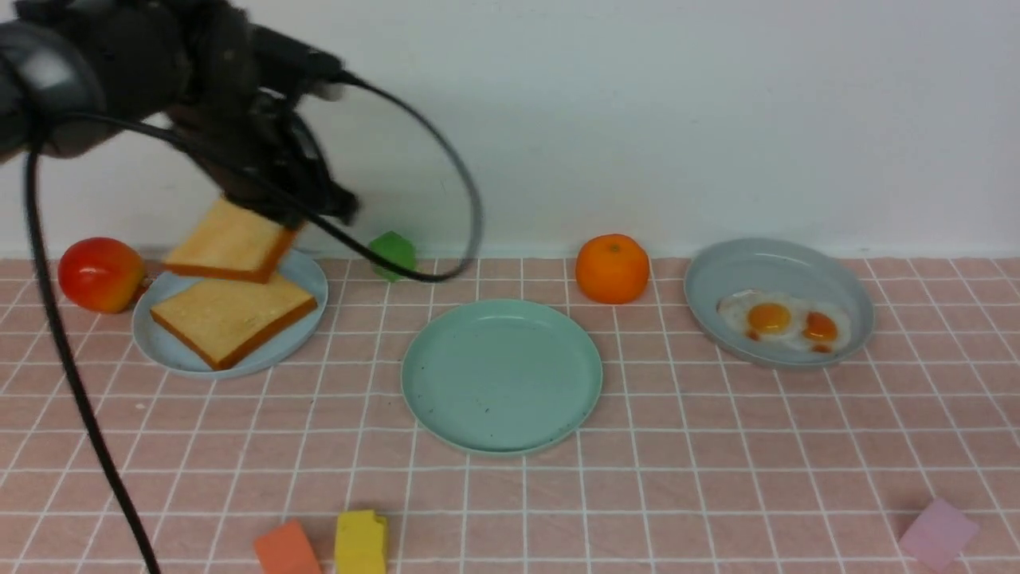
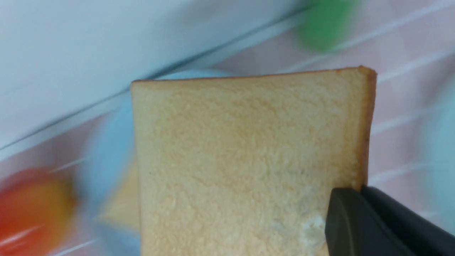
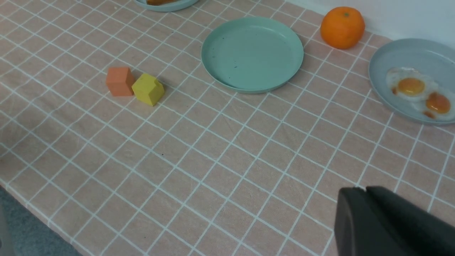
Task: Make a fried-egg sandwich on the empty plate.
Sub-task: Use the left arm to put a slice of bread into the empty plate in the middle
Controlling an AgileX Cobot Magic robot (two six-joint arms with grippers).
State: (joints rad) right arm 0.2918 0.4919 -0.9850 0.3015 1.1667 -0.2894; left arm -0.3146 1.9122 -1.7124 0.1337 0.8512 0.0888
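Note:
My left gripper [image 1: 291,215] is shut on the edge of a golden-tan toast slice [image 1: 227,241] and holds it in the air above the pale blue plate [image 1: 307,271]; the slice fills the left wrist view [image 2: 245,160]. A second toast slice [image 1: 231,316] lies on that plate. The mint-green plate [image 1: 502,375] sits bare at the centre, and shows in the right wrist view [image 3: 252,53]. The fried egg with the yellow-orange yolk [image 1: 766,317] lies on the grey-blue plate [image 1: 765,263] beside a redder-yolked egg [image 1: 821,327]. My right gripper [image 3: 363,190] is shut and empty, out of the front view.
A red-orange apple [image 1: 100,273] lies left of the toast plate. A green block [image 1: 392,253] and an orange [image 1: 612,269] stand near the back wall. Orange [image 1: 285,548] and yellow [image 1: 360,542] blocks sit at the front, a pink block [image 1: 938,532] at front right.

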